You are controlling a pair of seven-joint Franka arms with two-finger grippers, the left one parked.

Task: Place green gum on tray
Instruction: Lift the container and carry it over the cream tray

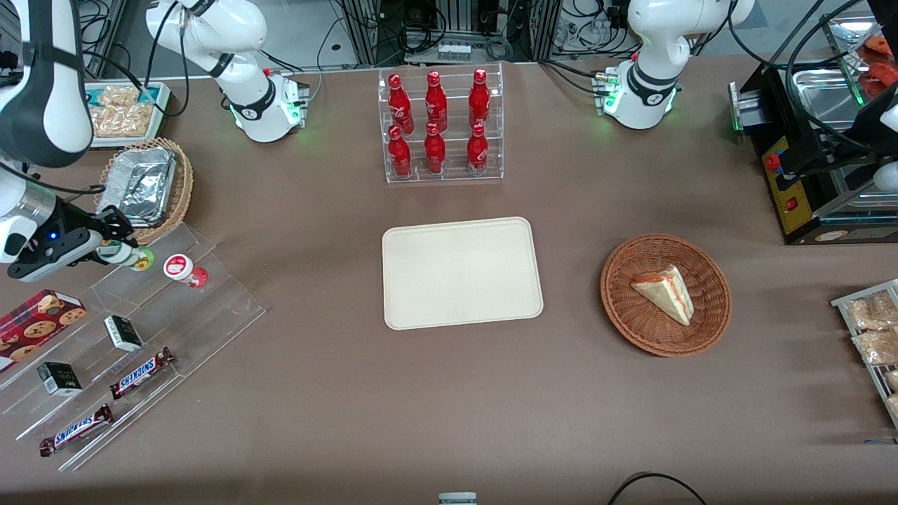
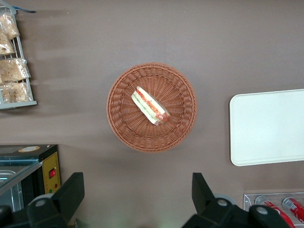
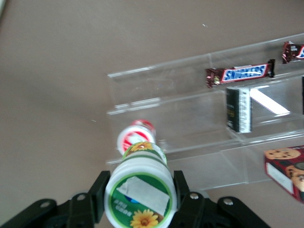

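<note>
The green gum (image 1: 135, 258), a white-lidded bottle with a green flower label (image 3: 140, 192), is held between the black fingers (image 3: 98, 194) of my right gripper (image 1: 121, 252). The gripper is shut on its lid end, over the top step of a clear stepped stand (image 1: 140, 337) at the working arm's end of the table. The red-lidded gum bottle (image 1: 184, 270) stands just beside it on the stand (image 3: 137, 134). The cream tray (image 1: 463, 273) lies bare at the table's middle, well away from the gripper, and its edge also shows in the left wrist view (image 2: 268, 128).
The stand holds two Snickers bars (image 1: 142, 372), small black boxes (image 1: 123, 333) and a cookie box (image 1: 38, 319). A wicker basket with a foil tray (image 1: 144, 186) sits close to the gripper. A rack of red bottles (image 1: 438, 126) and a sandwich basket (image 1: 665, 294) flank the tray.
</note>
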